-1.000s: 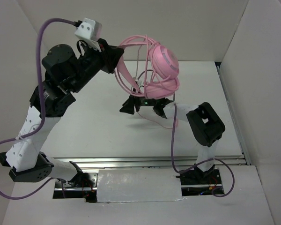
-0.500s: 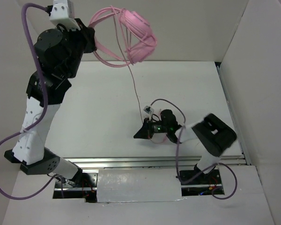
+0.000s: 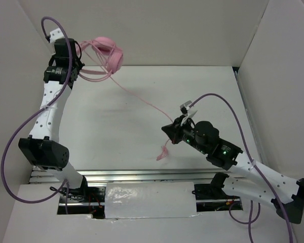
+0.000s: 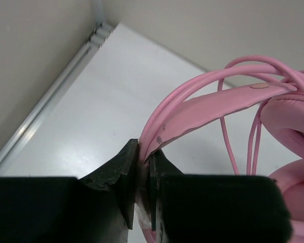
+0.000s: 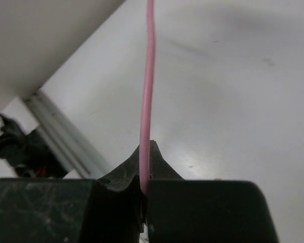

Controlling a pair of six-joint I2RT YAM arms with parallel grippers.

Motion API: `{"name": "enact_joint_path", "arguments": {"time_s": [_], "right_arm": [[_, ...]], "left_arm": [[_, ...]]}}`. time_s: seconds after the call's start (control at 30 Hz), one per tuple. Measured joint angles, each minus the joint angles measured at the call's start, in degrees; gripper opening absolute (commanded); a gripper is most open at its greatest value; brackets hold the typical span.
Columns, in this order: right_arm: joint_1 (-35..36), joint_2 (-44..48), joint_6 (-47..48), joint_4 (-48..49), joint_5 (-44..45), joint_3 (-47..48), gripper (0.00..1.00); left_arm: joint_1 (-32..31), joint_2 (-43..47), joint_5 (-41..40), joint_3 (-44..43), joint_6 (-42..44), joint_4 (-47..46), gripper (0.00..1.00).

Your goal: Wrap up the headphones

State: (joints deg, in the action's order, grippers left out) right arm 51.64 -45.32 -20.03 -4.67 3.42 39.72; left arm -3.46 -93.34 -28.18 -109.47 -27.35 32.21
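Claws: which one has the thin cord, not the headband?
The right claw: shut on the thin pink cord alone. The left claw clamps the flat headband, with cord loops beside it.

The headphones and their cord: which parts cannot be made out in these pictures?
- Left wrist view: the ear cups are cut off by the right edge.
- Top view: the cord's free end is blurred, too small to show a plug.
- Right wrist view: the cord leaves the top edge.

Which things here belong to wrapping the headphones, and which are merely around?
Job: headphones, clamped in the left pincer; their cord, pinched in the right pincer.
Merely around: purple cables, table, white walls.
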Motion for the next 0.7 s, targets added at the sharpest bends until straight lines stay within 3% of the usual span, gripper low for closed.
{"name": "enact_joint_path", "arguments": {"time_s": [0.17, 0.37, 0.5, 0.7], "right_arm": [[4.3, -3.3, 8.5, -8.6, 18.8, 12.8, 0.0], [5.5, -10.0, 23.9, -7.7, 33.8, 21.0, 0.0], [4.1, -13.2, 35.4, -4.5, 32.9, 25.2, 0.0], [-7.0, -20.1, 47.9, -0.9, 14.5, 32.5, 0.0]], "left_arm": [[1.5, 0.2, 3.1, 11.9, -1.8, -0.2, 0.0], [3.2, 3.6, 10.6, 25.6, -4.3, -5.0, 0.0], [-1.5, 7.9, 11.1, 33.9, 0.4, -10.6, 0.0], [-19.7, 17.1, 15.3, 50.1, 9.3, -19.5, 0.0]]}}
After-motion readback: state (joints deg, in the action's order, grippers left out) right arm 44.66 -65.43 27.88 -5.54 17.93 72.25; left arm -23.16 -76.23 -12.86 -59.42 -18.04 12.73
